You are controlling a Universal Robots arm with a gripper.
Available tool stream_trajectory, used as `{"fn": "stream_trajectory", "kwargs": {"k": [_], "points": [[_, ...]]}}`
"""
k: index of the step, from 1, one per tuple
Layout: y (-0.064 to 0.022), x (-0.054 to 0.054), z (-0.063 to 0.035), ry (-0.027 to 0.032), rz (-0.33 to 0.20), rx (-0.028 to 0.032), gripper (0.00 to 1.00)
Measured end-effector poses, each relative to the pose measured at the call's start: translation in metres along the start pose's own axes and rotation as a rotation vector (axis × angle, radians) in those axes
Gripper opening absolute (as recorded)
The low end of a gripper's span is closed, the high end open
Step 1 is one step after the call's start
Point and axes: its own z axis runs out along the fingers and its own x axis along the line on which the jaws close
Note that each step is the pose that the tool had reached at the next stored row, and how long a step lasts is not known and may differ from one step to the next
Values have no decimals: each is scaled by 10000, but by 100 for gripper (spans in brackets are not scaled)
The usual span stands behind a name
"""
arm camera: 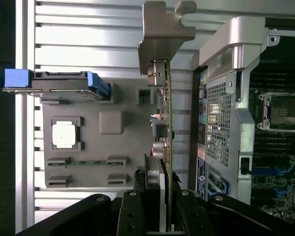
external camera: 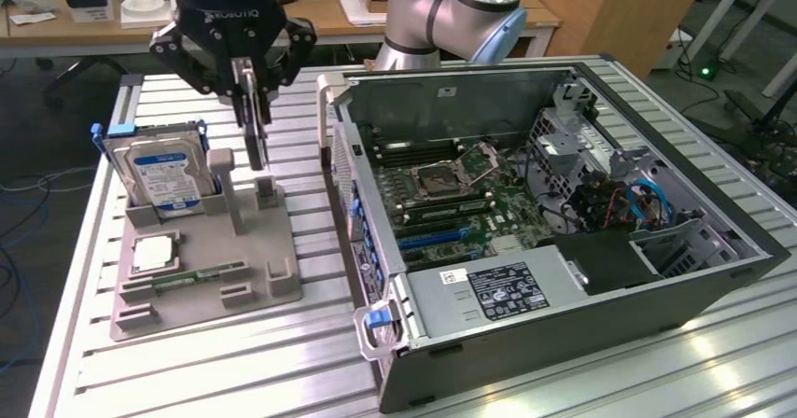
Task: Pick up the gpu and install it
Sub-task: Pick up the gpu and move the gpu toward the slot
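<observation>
The gpu [external camera: 256, 124] is a thin dark card hanging upright and edge-on over the grey holder tray [external camera: 249, 292]. Its lower end is close above the tray's slot posts. My gripper [external camera: 249, 82] is shut on the card's upper part, one finger on each face. In the wrist view the gpu [arm camera: 168, 123] runs as a narrow strip from my gripper [arm camera: 160, 201] to its silvery bracket [arm camera: 164, 29]. The open computer case [external camera: 697, 283] lies to the exterior view's right of the card, with the motherboard [external camera: 454, 194] exposed.
On the tray, a hard drive [external camera: 162, 175] with a blue-white label stands upright, with a square processor chip [external camera: 152, 253] lying flat and a green memory stick [external camera: 200, 276] standing on its long edge. The case wall [external camera: 339, 147] rises close beside the card. A desk [external camera: 312, 12] stands behind.
</observation>
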Motion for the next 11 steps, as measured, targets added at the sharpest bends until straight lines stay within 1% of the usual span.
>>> {"fn": "stream_trajectory", "kwargs": {"k": [7,11], "points": [[4,-3,-111,0,0,0,28],[4,-4,-121,-2,0,-10,28]]}}
